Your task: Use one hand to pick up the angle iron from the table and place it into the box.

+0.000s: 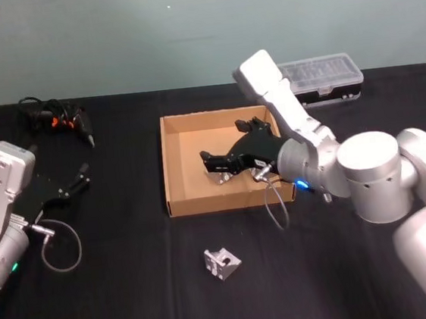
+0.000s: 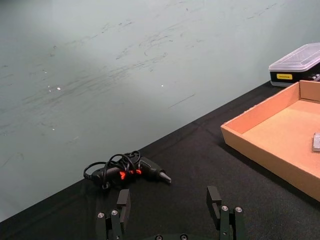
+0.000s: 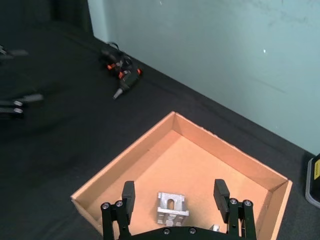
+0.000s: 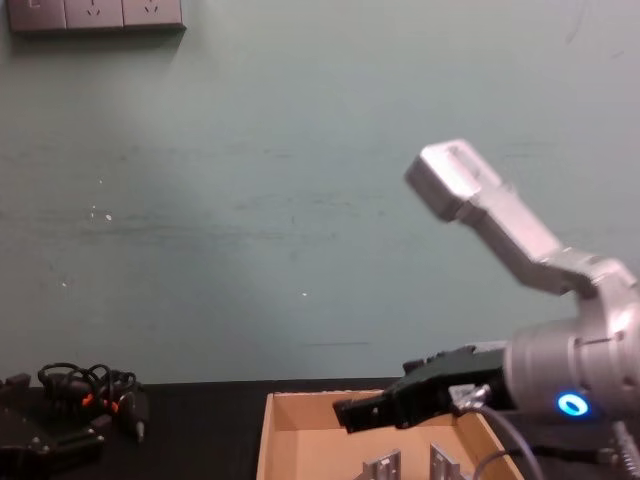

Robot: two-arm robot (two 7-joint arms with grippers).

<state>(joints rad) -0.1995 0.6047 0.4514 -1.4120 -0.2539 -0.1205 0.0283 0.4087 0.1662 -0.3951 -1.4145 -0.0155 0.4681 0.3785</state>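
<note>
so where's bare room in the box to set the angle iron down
The box has bare floor along its left and back walls. It's crowded under the right gripper, fingers open, where an angle iron lies. The left gripper is parked far left.

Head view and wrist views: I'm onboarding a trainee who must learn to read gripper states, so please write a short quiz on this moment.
1. True or false: the right gripper is open above the box.
2. Where is the loose angle iron? A) on the table, on the robot's side of the box; B) on the plastic case; C) inside the box.
3. Fill in: the left gripper has its fingers ____.
Key: 1 true; 2 A; 3 open.
</note>
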